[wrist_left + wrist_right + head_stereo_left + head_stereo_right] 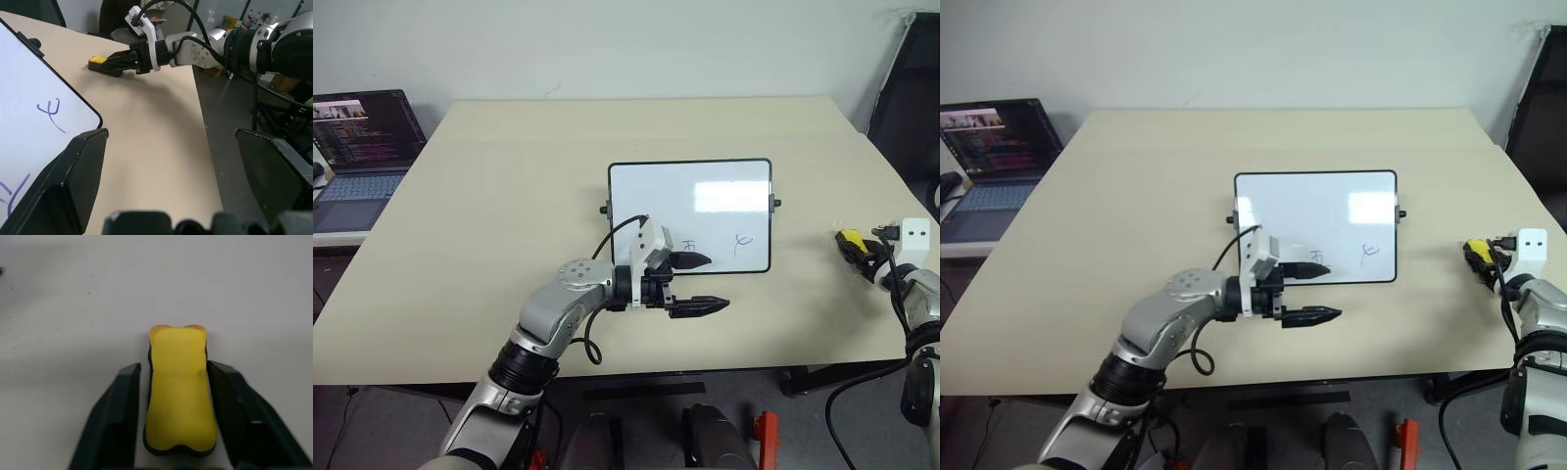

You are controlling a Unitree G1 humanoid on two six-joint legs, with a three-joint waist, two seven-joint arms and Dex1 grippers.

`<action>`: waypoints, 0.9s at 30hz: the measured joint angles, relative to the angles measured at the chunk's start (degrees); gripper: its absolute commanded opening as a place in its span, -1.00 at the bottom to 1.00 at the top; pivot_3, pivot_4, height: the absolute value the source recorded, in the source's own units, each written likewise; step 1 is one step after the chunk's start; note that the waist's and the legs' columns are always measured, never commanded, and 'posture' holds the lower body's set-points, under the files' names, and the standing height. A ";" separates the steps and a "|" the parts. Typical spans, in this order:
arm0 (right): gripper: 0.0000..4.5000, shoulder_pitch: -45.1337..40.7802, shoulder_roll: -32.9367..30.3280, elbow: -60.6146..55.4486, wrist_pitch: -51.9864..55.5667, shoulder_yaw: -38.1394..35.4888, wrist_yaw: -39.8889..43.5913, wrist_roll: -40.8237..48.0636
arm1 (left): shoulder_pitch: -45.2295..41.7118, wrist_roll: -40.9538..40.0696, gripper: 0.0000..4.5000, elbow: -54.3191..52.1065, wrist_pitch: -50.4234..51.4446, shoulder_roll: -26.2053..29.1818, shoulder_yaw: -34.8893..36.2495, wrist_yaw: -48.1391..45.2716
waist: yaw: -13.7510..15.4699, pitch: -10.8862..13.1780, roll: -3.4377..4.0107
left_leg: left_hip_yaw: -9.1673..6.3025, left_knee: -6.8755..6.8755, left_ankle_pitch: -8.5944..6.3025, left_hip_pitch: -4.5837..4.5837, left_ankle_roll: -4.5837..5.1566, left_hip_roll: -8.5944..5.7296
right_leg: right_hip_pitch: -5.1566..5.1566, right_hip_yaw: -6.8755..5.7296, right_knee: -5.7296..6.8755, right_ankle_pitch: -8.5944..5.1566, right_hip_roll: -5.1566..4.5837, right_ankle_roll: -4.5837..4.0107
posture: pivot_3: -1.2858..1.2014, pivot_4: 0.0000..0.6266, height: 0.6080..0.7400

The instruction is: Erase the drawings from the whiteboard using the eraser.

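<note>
The whiteboard (705, 211) stands at the table's centre. A blue boxy drawing (690, 245) and a curly one (742, 241) sit near its lower edge, and the blue strokes (49, 110) also appear in the left wrist view. My left gripper (700, 283) hovers open at the board's lower edge, pointing right, with one finger over the frame beside the boxy mark. At the table's right side the yellow eraser (178, 391) rests on the tabletop. My right gripper (173, 366) is open around it, a finger beside each long side; the eraser (849, 236) pokes out past the fingertips.
An open laptop (362, 147) stands on a lower surface off the table's left side. A black chair (911, 98) is at the far right. The table's front edge (705, 372) runs just below my left arm, and its right edge is close to the eraser.
</note>
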 measured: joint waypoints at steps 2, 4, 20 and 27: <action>-0.58 -0.17 -0.01 0.08 -0.39 0.16 -0.25 -0.64 | 0.12 0.00 1.00 -0.03 0.05 0.00 0.00 0.17 | 0.00 0.00 0.00 | 0.00 0.00 0.00 0.00 0.00 0.00 | 0.00 0.00 0.00 0.00 0.00 0.00 | 0.03 -0.52 1.00; -0.58 -0.26 -0.01 0.13 -0.53 0.18 -0.41 -1.25 | 0.14 0.00 1.00 -0.04 0.08 0.02 0.02 0.42 | 0.00 0.00 0.00 | -0.01 0.00 0.00 0.00 0.00 0.00 | 0.01 -0.01 0.00 0.00 0.00 0.00 | 0.03 -0.52 1.00; -0.58 14.49 -0.69 -50.34 19.52 -10.69 4.44 20.18 | 0.83 0.00 1.00 -0.18 -0.02 6.09 5.16 0.26 | -0.08 -0.01 0.09 | -0.13 -0.01 0.00 -0.25 0.00 0.04 | -0.37 0.02 0.15 0.00 0.03 0.01 | 0.03 -0.52 1.00; -0.58 10.17 5.18 -74.48 29.82 0.30 2.29 27.95 | 6.72 0.31 1.00 0.76 -2.86 12.94 11.92 -1.74 | 0.04 -0.01 0.07 | -0.12 0.01 0.00 -0.28 0.01 0.19 | -0.42 -0.05 0.15 0.04 0.20 -0.07 | 0.03 -0.52 1.00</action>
